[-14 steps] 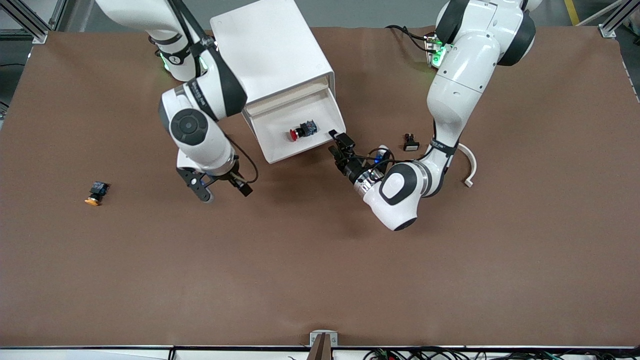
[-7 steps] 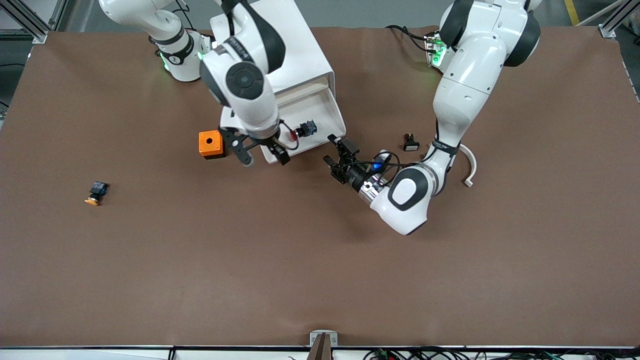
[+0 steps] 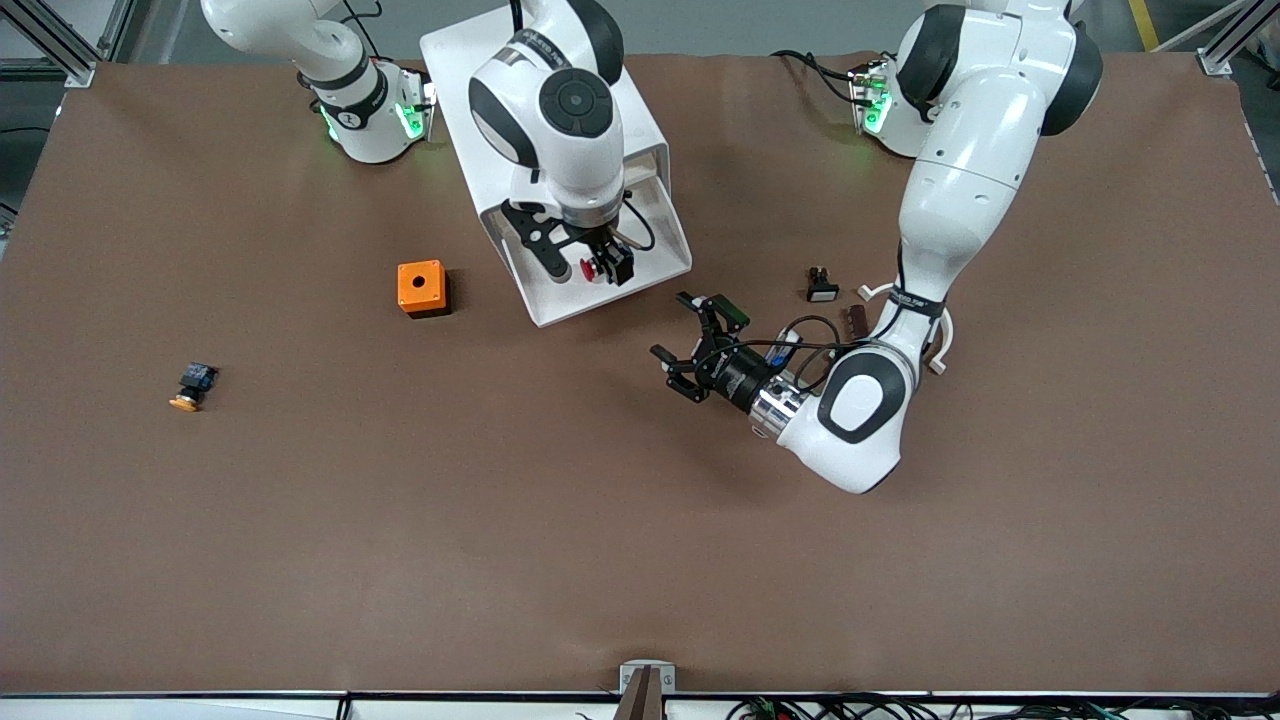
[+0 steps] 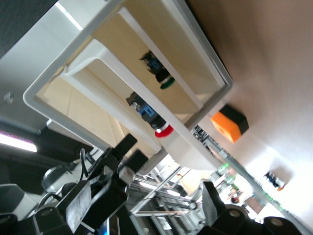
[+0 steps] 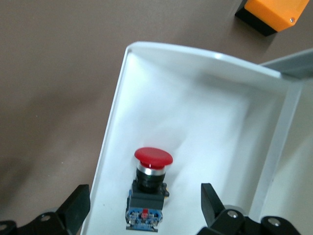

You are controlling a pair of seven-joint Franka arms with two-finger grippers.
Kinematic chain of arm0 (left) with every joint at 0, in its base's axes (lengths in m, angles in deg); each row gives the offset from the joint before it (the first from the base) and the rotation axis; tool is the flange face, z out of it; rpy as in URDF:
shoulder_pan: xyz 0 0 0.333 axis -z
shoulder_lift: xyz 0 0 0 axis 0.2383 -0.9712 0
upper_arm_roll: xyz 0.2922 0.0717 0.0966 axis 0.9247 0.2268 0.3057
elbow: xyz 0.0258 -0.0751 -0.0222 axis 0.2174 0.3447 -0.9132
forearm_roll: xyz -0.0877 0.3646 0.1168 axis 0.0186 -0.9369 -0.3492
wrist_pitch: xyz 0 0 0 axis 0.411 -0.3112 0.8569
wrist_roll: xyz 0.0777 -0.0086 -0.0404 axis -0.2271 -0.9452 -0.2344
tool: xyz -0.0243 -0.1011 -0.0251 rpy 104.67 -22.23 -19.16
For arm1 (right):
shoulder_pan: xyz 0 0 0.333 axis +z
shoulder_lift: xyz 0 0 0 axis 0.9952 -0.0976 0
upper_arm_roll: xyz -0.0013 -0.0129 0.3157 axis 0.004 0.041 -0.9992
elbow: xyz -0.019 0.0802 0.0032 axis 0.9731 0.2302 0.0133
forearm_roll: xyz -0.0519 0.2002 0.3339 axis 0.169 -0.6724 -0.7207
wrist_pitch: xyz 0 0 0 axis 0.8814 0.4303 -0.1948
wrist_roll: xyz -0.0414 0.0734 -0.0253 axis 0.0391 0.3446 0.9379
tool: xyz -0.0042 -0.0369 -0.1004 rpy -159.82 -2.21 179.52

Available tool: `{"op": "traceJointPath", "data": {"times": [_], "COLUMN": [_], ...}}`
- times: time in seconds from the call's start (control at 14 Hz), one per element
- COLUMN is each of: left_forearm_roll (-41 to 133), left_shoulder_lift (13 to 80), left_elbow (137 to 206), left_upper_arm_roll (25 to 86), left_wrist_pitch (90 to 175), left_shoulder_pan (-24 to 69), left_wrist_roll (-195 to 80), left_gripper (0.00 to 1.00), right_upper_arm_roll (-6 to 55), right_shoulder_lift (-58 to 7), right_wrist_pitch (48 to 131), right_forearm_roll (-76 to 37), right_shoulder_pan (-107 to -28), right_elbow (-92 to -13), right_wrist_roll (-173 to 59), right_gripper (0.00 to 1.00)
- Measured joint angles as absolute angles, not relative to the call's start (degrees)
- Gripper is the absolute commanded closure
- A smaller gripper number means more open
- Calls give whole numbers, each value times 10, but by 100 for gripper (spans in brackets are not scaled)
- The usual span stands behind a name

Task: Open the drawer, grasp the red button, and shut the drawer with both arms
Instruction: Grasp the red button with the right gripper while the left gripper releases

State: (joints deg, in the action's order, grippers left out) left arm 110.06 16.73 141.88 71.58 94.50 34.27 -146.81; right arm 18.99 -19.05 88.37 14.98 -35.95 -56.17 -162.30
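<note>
1. The right claw (image 3: 578, 262) has swung in over the open drawer (image 3: 665, 262), fingers wide around the red button (image 3: 592, 268) lying inside.
2. The left claw (image 3: 697, 347), wide and empty, has backed off over the bench (image 3: 400, 520).
3. Counted: two arms, two red or orange-capped buttons, one orange box (image 3: 421, 287).

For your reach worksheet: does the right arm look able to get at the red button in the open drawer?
Probably yes. The right gripper hangs open right above the button, and the drawer has nothing covering it.
</note>
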Motion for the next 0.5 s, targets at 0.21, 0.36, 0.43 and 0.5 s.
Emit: {"op": "traceJointPath", "data": {"times": [0.21, 0.36, 0.43, 0.5], "left_forearm_roll": [1098, 1075, 1058, 1041], "left_shoulder_lift": [173, 184, 190, 194], "left_elbow": [1398, 1396, 1396, 1396], "left_upper_arm_roll": [719, 722, 723, 723], "left_wrist_pitch": [945, 945, 945, 947], "left_shoulder_pan": [344, 346, 347, 349], "left_wrist_roll": [-1378, -1315, -1287, -1261], "left_gripper": [0, 0, 0, 0], "right_upper_arm_roll": [190, 190, 190, 190], "right_shoulder_lift": [-191, -193, -195, -198], "right_wrist_pitch": [884, 884, 885, 889], "right_forearm_roll": [137, 136, 136, 136], "right_shoulder_pan": [-350, -343, -340, -339], "right_elbow": [-562, -562, -562, -562], "right_wrist_roll": [-1635, -1640, -1641, -1641], "right_gripper": [0, 0, 0, 0]}}
